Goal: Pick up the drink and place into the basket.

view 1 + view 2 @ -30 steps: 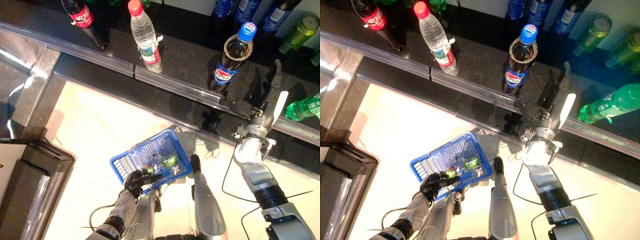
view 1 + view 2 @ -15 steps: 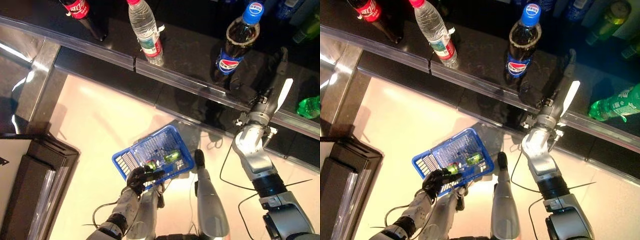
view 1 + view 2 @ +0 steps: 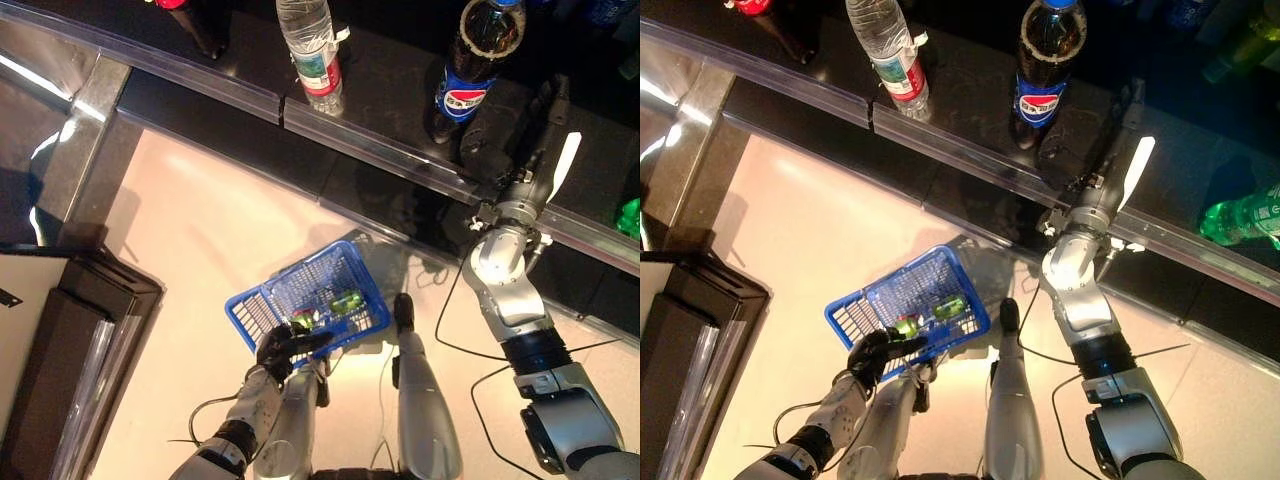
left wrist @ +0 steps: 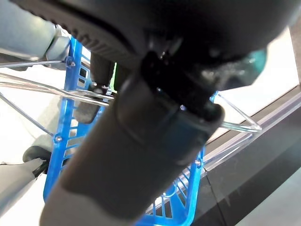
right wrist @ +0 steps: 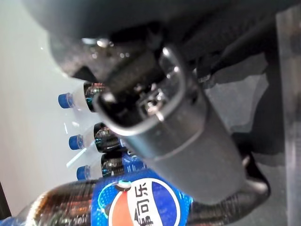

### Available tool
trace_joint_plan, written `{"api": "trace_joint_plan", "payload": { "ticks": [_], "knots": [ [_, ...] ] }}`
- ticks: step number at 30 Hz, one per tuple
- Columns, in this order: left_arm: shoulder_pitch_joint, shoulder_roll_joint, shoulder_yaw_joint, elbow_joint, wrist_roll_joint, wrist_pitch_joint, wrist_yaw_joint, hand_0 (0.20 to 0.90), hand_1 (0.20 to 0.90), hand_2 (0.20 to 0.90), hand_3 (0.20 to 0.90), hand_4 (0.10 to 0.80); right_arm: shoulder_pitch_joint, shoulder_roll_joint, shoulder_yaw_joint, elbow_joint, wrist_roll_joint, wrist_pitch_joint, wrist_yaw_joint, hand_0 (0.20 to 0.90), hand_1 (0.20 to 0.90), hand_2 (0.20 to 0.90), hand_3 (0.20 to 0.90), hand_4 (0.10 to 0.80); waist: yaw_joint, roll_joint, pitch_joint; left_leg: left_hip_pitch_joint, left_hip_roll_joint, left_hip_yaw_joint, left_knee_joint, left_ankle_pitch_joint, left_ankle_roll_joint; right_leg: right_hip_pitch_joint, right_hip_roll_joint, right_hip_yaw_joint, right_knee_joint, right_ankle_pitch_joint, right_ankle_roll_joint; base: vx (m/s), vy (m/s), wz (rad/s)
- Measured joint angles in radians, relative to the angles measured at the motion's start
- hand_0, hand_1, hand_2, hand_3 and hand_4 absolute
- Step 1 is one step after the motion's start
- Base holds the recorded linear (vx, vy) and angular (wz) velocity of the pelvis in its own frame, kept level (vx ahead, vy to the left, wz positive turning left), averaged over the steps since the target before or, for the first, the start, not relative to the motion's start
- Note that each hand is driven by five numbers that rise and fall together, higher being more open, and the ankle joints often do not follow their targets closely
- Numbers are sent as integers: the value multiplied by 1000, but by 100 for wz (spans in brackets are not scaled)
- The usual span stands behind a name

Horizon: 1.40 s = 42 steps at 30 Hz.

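We see the cola bottle (image 3: 473, 62) standing upright on the dark shelf (image 3: 390, 120), its long axis vertical and its cap toward the head camera. Our right hand (image 3: 535, 175) reaches onto the shelf just beside it, fingers straight and extended past the bottle's base, the black thumb spread apart; it grips nothing. In the right wrist view the bottle's blue label (image 5: 141, 202) lies right against the hand. Our left hand (image 3: 283, 347) is curled round the handle of the blue basket (image 3: 345, 275), which hangs above the pale floor and contains two small green drinks (image 3: 345, 301). A clear water bottle (image 3: 315, 55) stands further left on the shelf.
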Motion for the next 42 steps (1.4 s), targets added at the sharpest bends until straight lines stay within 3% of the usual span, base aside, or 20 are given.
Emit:
{"api": "trace_joint_plan", "payload": {
  "ticks": [12,32,42],
  "knots": [
    [-4,0,0,1,0,-5,-2,300,300,300,200,100,15,10,-7,-29,-3,2,49,900,900,900,900,800,-4,0,0,-15,-3,-10,14,0,0,-13,1,0,14,1,1,0,0,0],
    [-4,1,-5,1,-3,-24,8,300,300,300,200,100,123,104,69,-224,-13,27,62,900,900,900,900,800,-7,-17,6,-21,-4,-5,29,-6,2,-19,1,4,26,-4,-1,0,4,0],
    [-5,2,-5,0,-4,-23,16,300,300,300,200,100,55,99,50,-180,-13,26,-36,900,900,900,900,800,-1,-21,6,-27,-3,-10,48,-13,0,-18,1,2,31,-4,1,0,-6,0]
  ]
}}
